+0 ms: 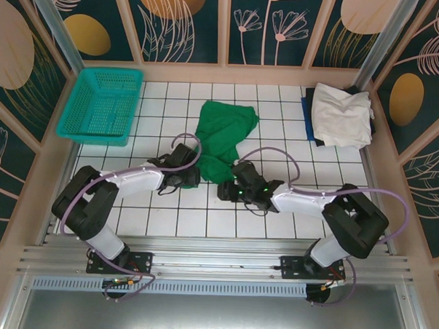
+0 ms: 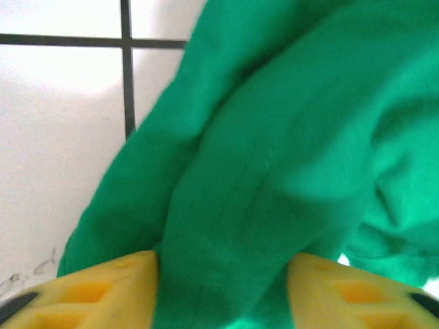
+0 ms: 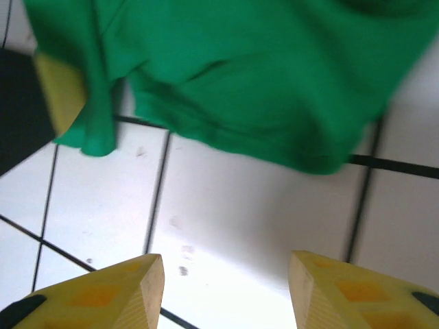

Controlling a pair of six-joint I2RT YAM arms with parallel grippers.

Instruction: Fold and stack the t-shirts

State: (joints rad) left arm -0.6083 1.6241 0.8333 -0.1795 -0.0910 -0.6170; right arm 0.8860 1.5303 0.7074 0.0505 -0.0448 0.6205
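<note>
Wrist views: green t-shirt (image 2: 274, 171) between parted left jaws, right jaws parted.

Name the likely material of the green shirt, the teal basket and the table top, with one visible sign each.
Green t-shirt: soft matte cloth, probably cotton; it drapes in loose folds.
Teal basket: likely moulded plastic; stiff open mesh, even colour.
Table top: glossy white tiles or tile-print sheet; dark grid lines, glare.

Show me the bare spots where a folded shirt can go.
Bare tiles: between basket and green shirt; between that shirt and the stack at far right; the nearest rows, short of the left gripper and right gripper. Crowded mid-table, where both grippers sit at the shirt's near end.
</note>
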